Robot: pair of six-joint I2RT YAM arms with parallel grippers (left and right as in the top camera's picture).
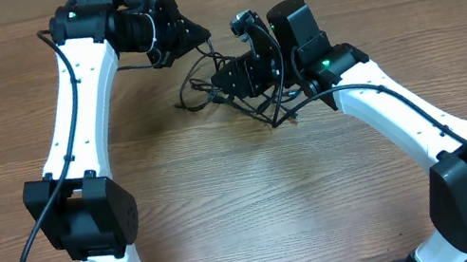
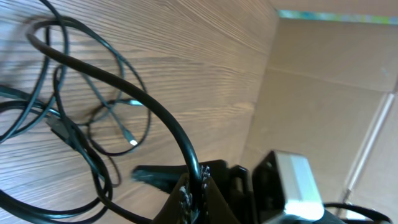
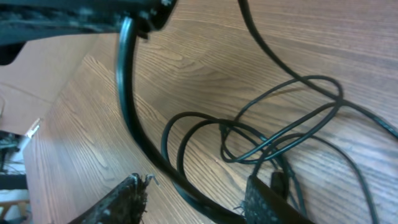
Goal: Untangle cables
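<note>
The cables [image 1: 197,87] lie in a black tangle on the wooden table [image 1: 247,206] between my two grippers. My left gripper [image 1: 176,37] sits at the back left of the tangle. In the left wrist view it [image 2: 198,186] is shut on a thicker black cable [image 2: 143,102] that arcs down to the loops [image 2: 106,112]; a silver plug tip [image 2: 132,142] lies among them. My right gripper [image 1: 239,77] is over the tangle. In the right wrist view its jaws [image 3: 196,202] stand open, and the thick cable [image 3: 127,106] runs between the fingers, close to the right one. Thin loops [image 3: 280,124] lie beyond.
A brown cardboard wall [image 2: 323,93] stands along the table's back edge, close behind the left gripper. Both white arms reach in from the front corners, with thick black wires along them [image 1: 35,233]. Bare wood lies in front of the tangle.
</note>
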